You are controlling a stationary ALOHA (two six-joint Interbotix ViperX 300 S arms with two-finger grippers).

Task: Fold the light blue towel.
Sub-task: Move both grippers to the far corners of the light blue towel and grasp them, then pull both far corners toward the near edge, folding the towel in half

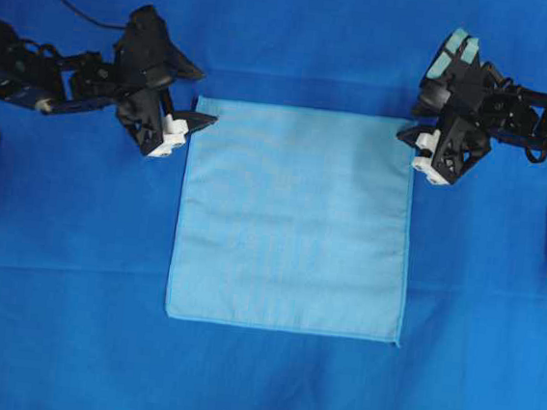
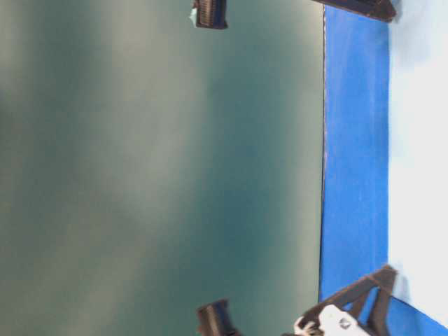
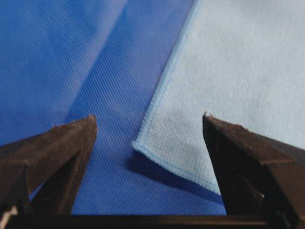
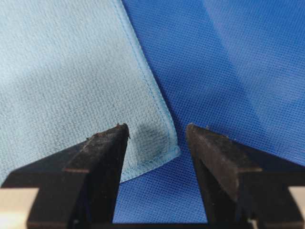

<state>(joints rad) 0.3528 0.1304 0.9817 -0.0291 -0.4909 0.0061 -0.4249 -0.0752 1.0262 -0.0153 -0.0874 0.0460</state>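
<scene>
Left gripper point(image 1: 202, 119) sits at the towel's ten o'clock corner, jaws spread wide with nothing between them but cloth and table below. From its wrist camera, the two dark fingers point(image 3: 57, 152) frame that corner: one finger is over the bare covering, the other over the towel, and the hemmed corner lies in the gap, slightly lifted with a shadow under its edge. Whether either tip touches the fabric, I cannot tell.

Right gripper point(image 1: 408, 134) mirrors it at the two o'clock corner, jaws parted too, somewhat narrower than the left pair. Its wrist view shows one finger point(image 4: 102, 157) over the towel and the other over the covering, the rounded corner and its stitched hem sitting between them.

Out from the grippers, the light blue towel point(image 1: 296, 222) lies spread flat and square in the middle of the overhead view, unfolded, edges roughly parallel to the frame. Beneath it, the deep blue table covering point(image 1: 57, 339) runs out on every side. Table-level view is turned sideways and mostly blurred grey-green backdrop point(image 2: 154, 168), with strips of covering and pale towel along its three o'clock edge.
</scene>
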